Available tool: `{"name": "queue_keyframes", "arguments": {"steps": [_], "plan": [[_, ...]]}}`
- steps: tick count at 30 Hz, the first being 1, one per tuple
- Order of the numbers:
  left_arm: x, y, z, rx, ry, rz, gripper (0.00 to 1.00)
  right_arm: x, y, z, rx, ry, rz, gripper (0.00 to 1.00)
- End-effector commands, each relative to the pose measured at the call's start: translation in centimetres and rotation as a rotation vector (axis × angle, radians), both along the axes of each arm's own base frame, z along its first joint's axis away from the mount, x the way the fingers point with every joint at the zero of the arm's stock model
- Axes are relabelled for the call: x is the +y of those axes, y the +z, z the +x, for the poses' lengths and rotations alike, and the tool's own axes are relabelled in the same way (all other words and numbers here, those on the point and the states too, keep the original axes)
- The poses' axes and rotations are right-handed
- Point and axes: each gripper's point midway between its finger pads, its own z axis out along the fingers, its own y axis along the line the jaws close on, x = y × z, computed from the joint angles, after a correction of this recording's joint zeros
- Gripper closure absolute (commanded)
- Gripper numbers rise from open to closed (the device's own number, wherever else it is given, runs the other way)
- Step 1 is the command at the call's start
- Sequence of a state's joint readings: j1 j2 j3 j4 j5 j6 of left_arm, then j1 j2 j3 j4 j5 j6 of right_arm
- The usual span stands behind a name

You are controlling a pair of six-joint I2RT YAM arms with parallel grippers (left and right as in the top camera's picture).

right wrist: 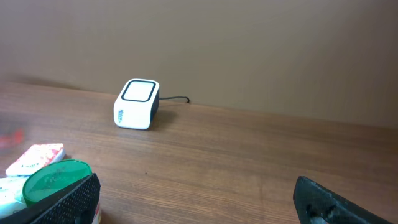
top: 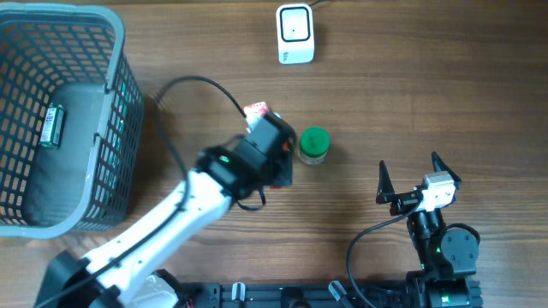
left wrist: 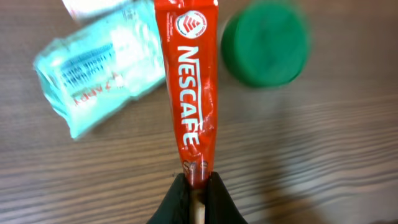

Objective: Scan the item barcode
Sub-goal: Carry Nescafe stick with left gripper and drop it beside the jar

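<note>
- Our left claw [left wrist: 198, 186] pinched the red Nescafe sachet [left wrist: 189, 81] by its tail, near the centre of the table [top: 445, 85].
- Our right claw [top: 408, 161] gaped empty at five o'clock.
- We needed to turn the barcode, probably underneath, toward the scanner [top: 295, 33] at twelve o'clock.

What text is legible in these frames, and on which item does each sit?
"NESCAFE": white letters down the red sachet.
Round emblem atop it: too small.
Teal packet: print blurred, unreadable.
Scanner: blue side mark too small.
Green pack in the basket: unreadable.
</note>
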State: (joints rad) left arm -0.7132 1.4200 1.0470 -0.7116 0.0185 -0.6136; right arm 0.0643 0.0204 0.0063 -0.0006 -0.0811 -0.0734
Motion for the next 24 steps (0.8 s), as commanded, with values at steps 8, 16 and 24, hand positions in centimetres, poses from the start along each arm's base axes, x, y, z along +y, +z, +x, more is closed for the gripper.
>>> {"name": "queue_keyframes", "arguments": {"steps": [8, 16, 24], "plan": [[-0.8, -7.0, -0.6, -0.031, 0.001, 0.212, 0.68, -0.1, 0.1, 0.0, -0.005, -0.006, -0.005, 0.0], [2.6, 2.3, 4.4, -0.253, 0.176, 0.245, 0.03, -0.1, 0.1, 0.0, -0.005, -0.006, -0.005, 0.0], [11.2, 22.1, 7.7, -0.676, 0.416, 0.23, 0.0, -0.1, 0.1, 0.0, -0.005, -0.006, -0.005, 0.0]]}}
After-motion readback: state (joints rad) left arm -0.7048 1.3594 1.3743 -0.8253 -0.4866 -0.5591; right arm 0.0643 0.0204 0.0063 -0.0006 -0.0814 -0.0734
